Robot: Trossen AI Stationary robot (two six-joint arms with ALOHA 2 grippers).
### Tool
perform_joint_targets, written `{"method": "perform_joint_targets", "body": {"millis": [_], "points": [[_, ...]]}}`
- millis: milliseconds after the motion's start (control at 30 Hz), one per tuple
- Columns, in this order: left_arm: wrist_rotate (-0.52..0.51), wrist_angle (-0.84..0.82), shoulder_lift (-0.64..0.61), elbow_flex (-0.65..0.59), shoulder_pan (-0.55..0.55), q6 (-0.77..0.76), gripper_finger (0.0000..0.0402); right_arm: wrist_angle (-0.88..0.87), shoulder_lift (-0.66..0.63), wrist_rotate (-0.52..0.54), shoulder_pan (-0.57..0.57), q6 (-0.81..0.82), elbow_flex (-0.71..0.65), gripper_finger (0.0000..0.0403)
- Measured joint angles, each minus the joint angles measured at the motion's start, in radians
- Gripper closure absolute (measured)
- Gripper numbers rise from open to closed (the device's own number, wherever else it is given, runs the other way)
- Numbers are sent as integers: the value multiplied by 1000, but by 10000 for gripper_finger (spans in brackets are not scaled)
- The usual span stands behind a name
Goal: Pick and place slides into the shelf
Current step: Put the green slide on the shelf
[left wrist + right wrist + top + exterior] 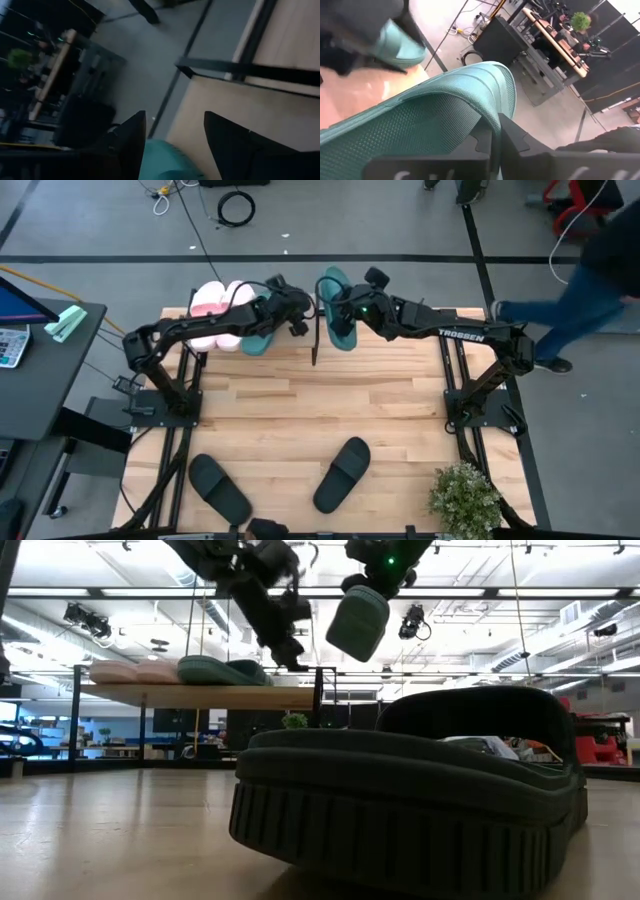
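Up at the far edge of the table (300, 410), the left gripper (296, 308) hangs just past a teal slide (258, 340) lying on the shelf (230, 696) beside two pink slides (218, 302); its fingers (131, 137) stand partly open with nothing between them. Close by, the right gripper (345, 305) is clamped on a second teal slide (358, 622), held in the air above the shelf's end. Two black slides (342, 474) lie on the table's near side, well apart from the shelf.
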Motion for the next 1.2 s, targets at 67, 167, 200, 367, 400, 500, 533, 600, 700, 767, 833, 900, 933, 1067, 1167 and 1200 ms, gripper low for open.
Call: {"method": "perform_joint_targets", "body": {"millis": [67, 167, 200, 367, 400, 500, 533, 600, 700, 767, 833, 900, 933, 1067, 1167, 1200], "points": [[-45, 2, -40, 0, -9, 38, 197, 0, 0, -17, 0, 0, 0, 393], [-139, 2, -120, 0, -17, 128, 205, -1, 0, -113, -1, -1, 0, 393], [-163, 2, -153, 0, -17, 159, 207, 0, 0, -166, -1, 6, 0, 391], [-180, 9, -319, 0, -17, 214, 207, 46, 11, -362, 10, 103, 0, 393], [-179, 18, -351, 0, -17, 212, 207, 63, 16, -380, 14, 106, 0, 393], [-151, 60, -436, 1, -15, 204, 209, 193, 55, -424, 30, 114, 0, 393], [-135, 71, -459, 1, -11, 191, 210, 239, 73, -423, 37, 119, 0, 393], [-114, 74, -498, 3, -5, 154, 213, 316, 106, -400, 55, 118, 1, 393], [-111, 72, -539, 3, -1, 126, 217, 402, 165, -303, 72, 104, 2, 393], [-111, 69, -554, 3, -1, 125, 219, 444, 202, -244, 69, 100, 2, 393], [-110, 69, -560, 3, -1, 125, 222, 499, 239, -202, 59, 97, 2, 393], [-110, 62, -561, 3, -1, 125, 224, 537, 272, -159, 46, 92, 2, 393], [-110, 48, -561, 3, -1, 127, 225, 550, 287, -136, 40, 81, 2, 393], [-109, -7, -557, 2, -1, 130, 224, 559, 344, -84, 16, 54, 2, 393], [-110, -25, -556, 2, -1, 130, 225, 583, 389, -68, -5, 51, 3, 393], [-109, -24, -556, 2, -1, 130, 227, 589, 402, -63, -10, 48, 4, 393]]}}
